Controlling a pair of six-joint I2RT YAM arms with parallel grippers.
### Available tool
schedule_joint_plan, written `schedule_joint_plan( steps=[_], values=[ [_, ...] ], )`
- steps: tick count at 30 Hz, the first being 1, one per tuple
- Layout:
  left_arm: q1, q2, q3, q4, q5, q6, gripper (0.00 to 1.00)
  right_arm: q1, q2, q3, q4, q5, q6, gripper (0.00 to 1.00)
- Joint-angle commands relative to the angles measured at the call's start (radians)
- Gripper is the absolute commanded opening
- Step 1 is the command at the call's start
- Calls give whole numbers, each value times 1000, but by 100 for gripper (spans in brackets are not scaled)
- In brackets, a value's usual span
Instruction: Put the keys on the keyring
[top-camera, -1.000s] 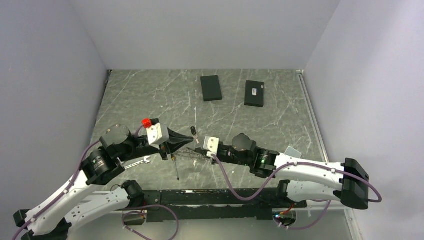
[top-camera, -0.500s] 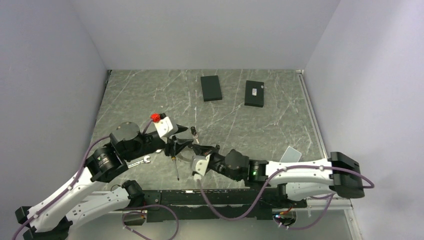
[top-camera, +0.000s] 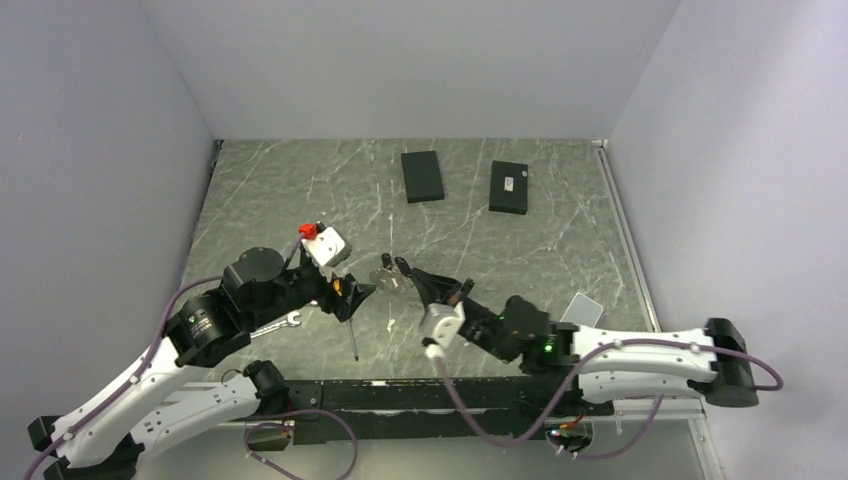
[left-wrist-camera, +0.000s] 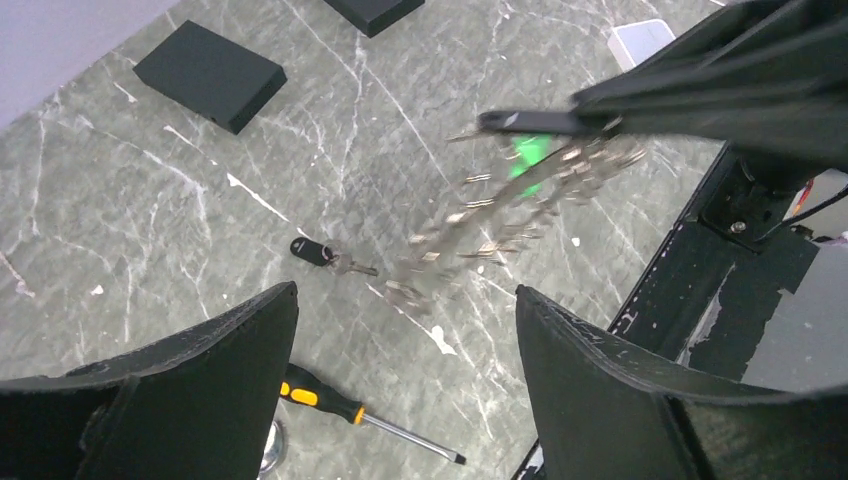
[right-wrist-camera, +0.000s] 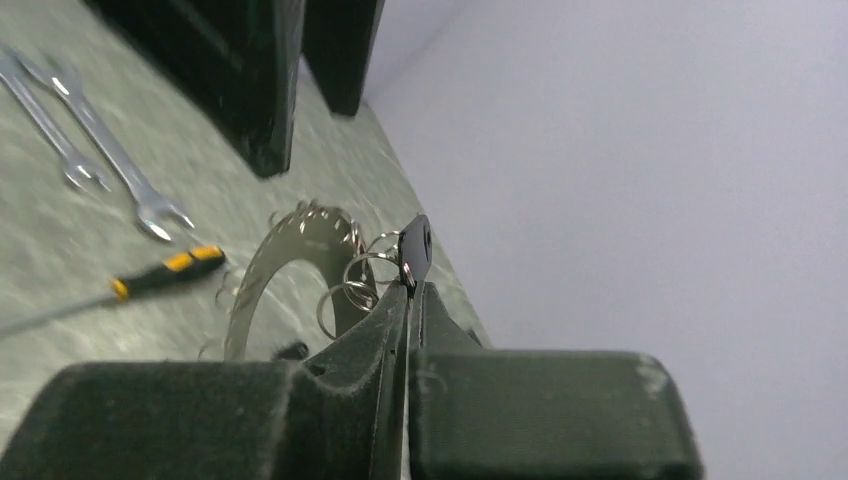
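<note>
Right gripper (right-wrist-camera: 408, 300): clenched, pinching a black tab joined to the keyring (left-wrist-camera: 470, 225) by small loops. The tab stood at the fingertips. It may have been a key head, but I could not tell. The ring hung tilted in the air, above the table (top-camera: 300, 190) and to the right of the screwdriver (left-wrist-camera: 340, 405). It was blurred in the left wrist view, so it was probably swinging.

Left gripper (left-wrist-camera: 405, 295): released, jaws wide, nothing between them, poised over the screwdriver's handle end.

One loose key (left-wrist-camera: 313, 251), black-headed, lay flat on the table just beyond the screwdriver handle, apart from the ring. The wrenches (top-camera: 275, 325) lay left of the screwdriver.

Step judged: the left gripper fetches the loose key while the right presents the ring.
- Let the ring settle before any threading.
- Come down square on the key's black head, leaving its small loop free.
- Keep the jaws off the screwdriver handle close by.
- Hold the ring's open part facing the left arm.

Writing: none legible. The right-hand black box (top-camera: 510, 186), far beyond the screwdriver, had a small white label, too small to read. The tab and the screwdriver showed no readable mark.
</note>
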Motion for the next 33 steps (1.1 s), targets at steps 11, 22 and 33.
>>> schedule_joint_plan(
  steps=[11,22,33],
  values=[
    [0,-76,-62,140,423,32,91,-75,-247,201,-512,-392,455,0],
    [0,33,-117,242,457,-12,87,-93,-287,192,-453,-462,472,0],
    [0,123,-105,311,479,-47,0,-119,-340,124,-408,-420,526,0]
  ],
)
